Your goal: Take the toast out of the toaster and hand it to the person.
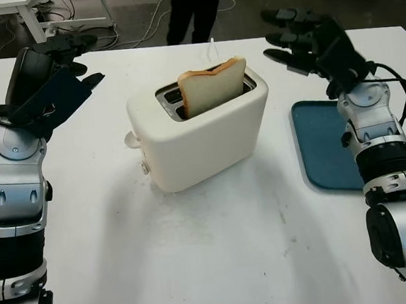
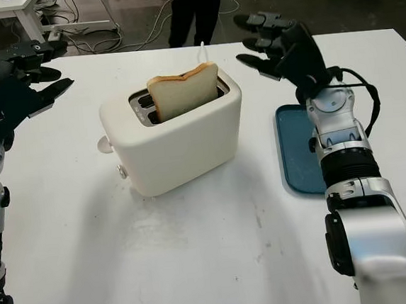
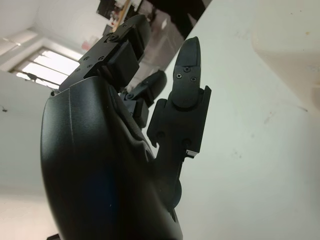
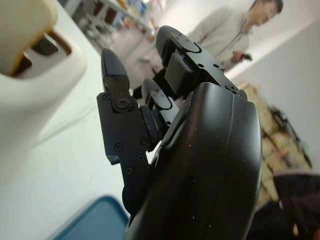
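A slice of toast (image 1: 213,85) stands upright in the near slot of a cream toaster (image 1: 201,131) at the middle of the white table. My right hand (image 1: 300,40) is raised to the right of the toaster, open, a short way from the toast. My left hand (image 1: 60,68) is raised at the table's left side, open and holding nothing. A person (image 1: 192,11) in dark trousers stands beyond the table's far edge, behind the toaster. In the right wrist view the toaster (image 4: 30,65) lies past my fingers (image 4: 120,125).
A blue tray (image 1: 327,145) lies flat on the table under my right forearm. A white cord (image 1: 212,50) runs from behind the toaster toward the far edge. Cables and table legs (image 1: 42,20) sit on the floor beyond.
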`<action>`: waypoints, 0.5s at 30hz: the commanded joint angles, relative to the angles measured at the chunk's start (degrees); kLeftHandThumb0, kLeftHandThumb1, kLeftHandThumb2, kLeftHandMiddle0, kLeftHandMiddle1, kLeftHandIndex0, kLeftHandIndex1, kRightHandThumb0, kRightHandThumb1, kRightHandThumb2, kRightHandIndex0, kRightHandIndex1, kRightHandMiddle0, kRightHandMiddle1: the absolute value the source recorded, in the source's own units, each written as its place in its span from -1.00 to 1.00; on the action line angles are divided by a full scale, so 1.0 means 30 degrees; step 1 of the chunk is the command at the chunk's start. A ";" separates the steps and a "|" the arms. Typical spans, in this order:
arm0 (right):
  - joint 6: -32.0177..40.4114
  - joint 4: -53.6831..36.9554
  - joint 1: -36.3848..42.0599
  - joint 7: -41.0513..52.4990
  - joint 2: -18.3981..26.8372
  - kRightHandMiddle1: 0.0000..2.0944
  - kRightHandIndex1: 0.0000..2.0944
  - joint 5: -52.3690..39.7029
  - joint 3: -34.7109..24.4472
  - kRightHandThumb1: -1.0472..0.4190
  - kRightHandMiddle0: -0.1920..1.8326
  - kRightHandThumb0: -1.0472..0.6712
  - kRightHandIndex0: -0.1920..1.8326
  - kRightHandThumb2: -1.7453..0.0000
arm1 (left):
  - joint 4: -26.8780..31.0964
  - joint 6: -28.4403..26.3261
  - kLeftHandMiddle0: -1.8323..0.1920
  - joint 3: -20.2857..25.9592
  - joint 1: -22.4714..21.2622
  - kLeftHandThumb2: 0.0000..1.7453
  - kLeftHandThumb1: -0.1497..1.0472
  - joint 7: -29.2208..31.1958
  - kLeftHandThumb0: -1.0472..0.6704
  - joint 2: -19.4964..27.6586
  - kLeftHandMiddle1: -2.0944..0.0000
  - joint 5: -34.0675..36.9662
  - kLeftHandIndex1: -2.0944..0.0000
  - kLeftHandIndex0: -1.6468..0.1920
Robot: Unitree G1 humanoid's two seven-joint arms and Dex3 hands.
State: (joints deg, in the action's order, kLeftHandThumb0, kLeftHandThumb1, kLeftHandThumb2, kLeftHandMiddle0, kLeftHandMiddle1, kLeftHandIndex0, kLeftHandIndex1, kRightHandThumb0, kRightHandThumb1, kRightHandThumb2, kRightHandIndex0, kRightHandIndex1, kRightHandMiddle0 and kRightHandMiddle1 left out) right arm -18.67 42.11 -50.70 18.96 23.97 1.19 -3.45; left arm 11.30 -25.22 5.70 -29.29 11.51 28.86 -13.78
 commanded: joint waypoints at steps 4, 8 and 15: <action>-0.1657 -0.0215 -0.2207 0.2481 0.0802 -0.93 -0.90 -0.0682 0.0019 -0.62 -0.05 -0.26 0.00 1.00 | 0.0292 -0.0339 0.41 0.0110 0.0165 -0.80 0.79 -0.0035 -0.18 0.0044 0.33 0.0005 0.99 0.09; -0.1546 -0.0721 -0.3593 0.4173 0.1179 -0.89 -0.84 -0.0683 0.0370 -0.53 0.06 -0.39 0.14 1.00 | 0.0324 -0.0397 0.42 0.0148 0.0149 -0.80 0.79 -0.0030 -0.17 -0.0021 0.34 0.0117 0.99 0.09; -0.1360 -0.1053 -0.5331 0.5629 0.1173 -0.88 -0.79 0.0701 0.2138 -0.40 0.18 -0.54 0.23 1.00 | 0.0355 -0.0443 0.40 0.0131 0.0206 -0.80 0.79 -0.0152 -0.15 0.0017 0.34 -0.0062 0.99 0.07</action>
State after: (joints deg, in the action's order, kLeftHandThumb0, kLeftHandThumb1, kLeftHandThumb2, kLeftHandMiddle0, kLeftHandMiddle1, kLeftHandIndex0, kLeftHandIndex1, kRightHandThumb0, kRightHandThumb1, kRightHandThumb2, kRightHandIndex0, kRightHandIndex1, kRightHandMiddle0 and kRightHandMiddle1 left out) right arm -22.18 39.60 -65.53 35.16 27.53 1.99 1.78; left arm 11.92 -26.09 5.85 -29.20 11.51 28.85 -13.75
